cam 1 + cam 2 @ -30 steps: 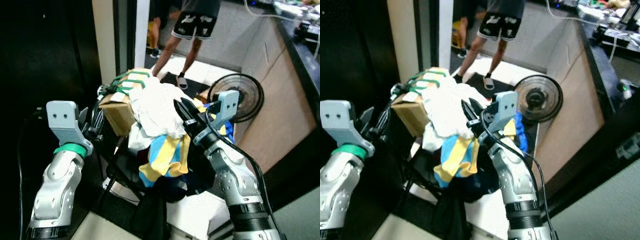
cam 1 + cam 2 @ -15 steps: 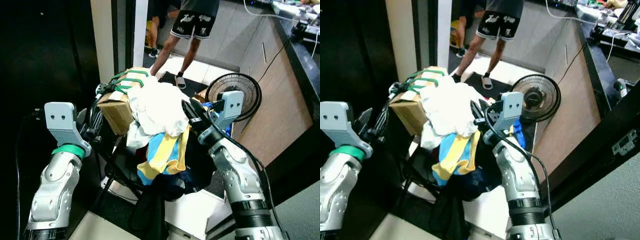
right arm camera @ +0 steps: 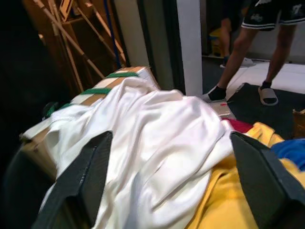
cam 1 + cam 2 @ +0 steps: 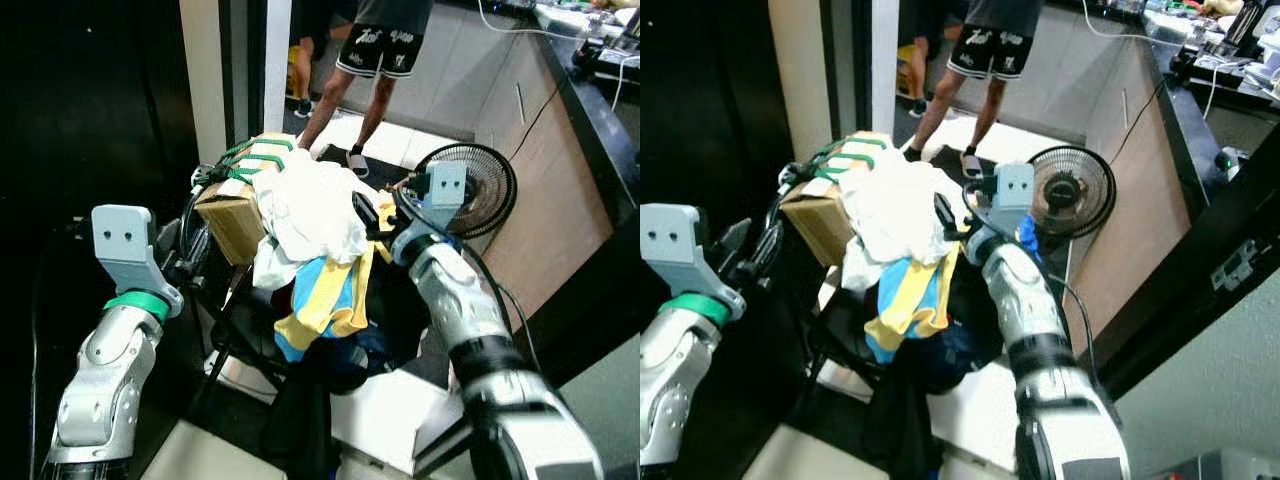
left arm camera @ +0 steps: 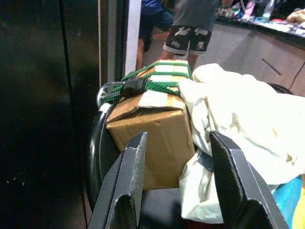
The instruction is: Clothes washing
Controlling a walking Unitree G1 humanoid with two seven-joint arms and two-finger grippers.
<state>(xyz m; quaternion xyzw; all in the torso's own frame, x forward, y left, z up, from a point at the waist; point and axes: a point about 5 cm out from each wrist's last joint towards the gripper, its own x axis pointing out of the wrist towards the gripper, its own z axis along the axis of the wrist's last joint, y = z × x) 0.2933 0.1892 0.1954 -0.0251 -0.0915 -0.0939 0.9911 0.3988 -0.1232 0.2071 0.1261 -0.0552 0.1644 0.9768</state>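
A heap of clothes sits before me on a dark stand. On top lies a white garment (image 4: 310, 205), over a blue and yellow one (image 4: 325, 300) and dark cloth below. My right gripper (image 4: 368, 213) is open at the white garment's right edge, its fingers (image 3: 90, 174) spread wide with the white cloth and a yellow fold between them. My left gripper (image 5: 178, 191) is open, held apart from the pile, facing a cardboard box (image 5: 152, 129) bound with green cord (image 4: 250, 160).
A black fan (image 4: 470, 190) stands just right of the pile. A person (image 4: 385, 45) in dark shorts stands beyond it. A wooden counter (image 4: 560, 170) runs along the right, a white post (image 4: 280, 70) and dark cabinet (image 4: 100, 100) on the left. A white mat (image 4: 385, 425) lies below.
My right arm has reached further forward, its gripper closing in on the right side of the white garment. The left arm has stayed put. The view has shifted slightly.
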